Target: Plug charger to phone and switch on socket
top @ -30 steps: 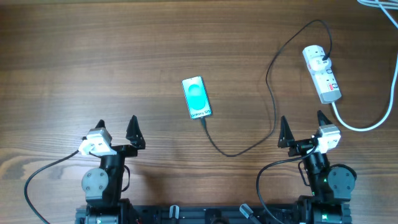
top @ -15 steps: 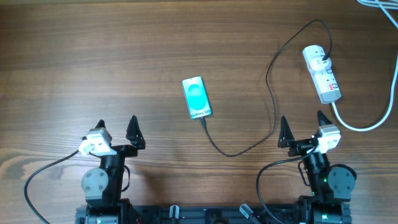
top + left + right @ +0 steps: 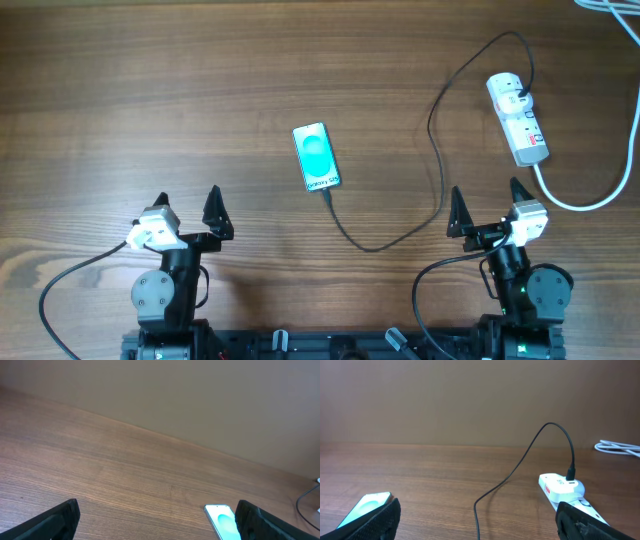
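We see the flat, rectangular teal-screened phone (image 3: 316,157) lying centrally on the grained brown wooden counter (image 3: 150,80), long axis nearly front-to-back, lettered end toward us, where the thin black charger cable (image 3: 437,150) meets it and snakes to the white oblong power strip (image 3: 517,119); our left pincer (image 3: 187,195) and right pincer (image 3: 485,188) gape wide, empty.

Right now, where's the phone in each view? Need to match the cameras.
Overhead: the phone lies near the picture's centre.
Left wrist: the phone is at the bottom edge, right of centre, partly cut off.
Right wrist: the phone is in the bottom left corner, partly cut off.
Shared landmark: the black charger cable, right of the phone in all three views.
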